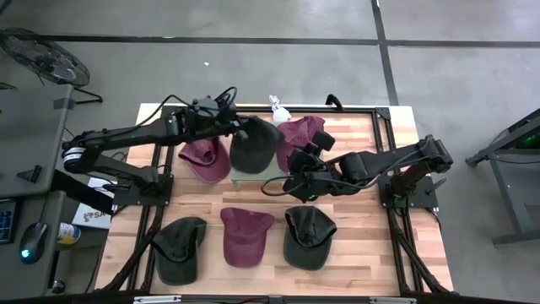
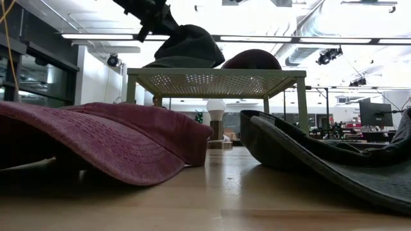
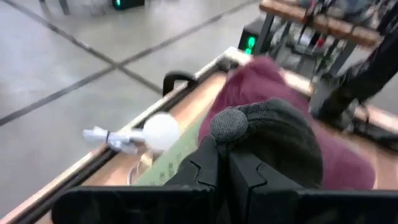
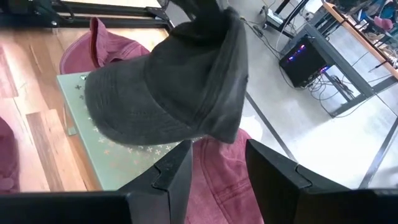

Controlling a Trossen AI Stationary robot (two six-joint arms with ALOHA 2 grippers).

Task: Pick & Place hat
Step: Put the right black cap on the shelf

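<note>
Dark grey cap [image 1: 256, 143] is sitting up on the little green perforated stand [image 1: 253, 175] at the back-middle of the wooden surface [image 1: 354, 262], and the left pincer [image 1: 239, 133] is pressed together on the crown of it, pinching the fabric near the top button. From the left wrist view you can see the fingers [image 3: 208, 168] clamped tight on that cap. A maroon cap [image 1: 302, 135] is on the stand too, right beside the grey one on its right, touching it. In the low view both caps sit on top of the stand, the grey one held from above.

The right pincer [image 1: 297, 160] hovers just by the stand's right side, fingers spread with nothing between them; its wrist view looks straight at the grey cap and the maroon one under its brim.

Another maroon cap [image 1: 206, 158] lies on the surface left of the stand. Along the front edge there's a row of three: dark cap [image 1: 180, 247], maroon cap [image 1: 245, 236], dark cap [image 1: 307, 236].
</note>
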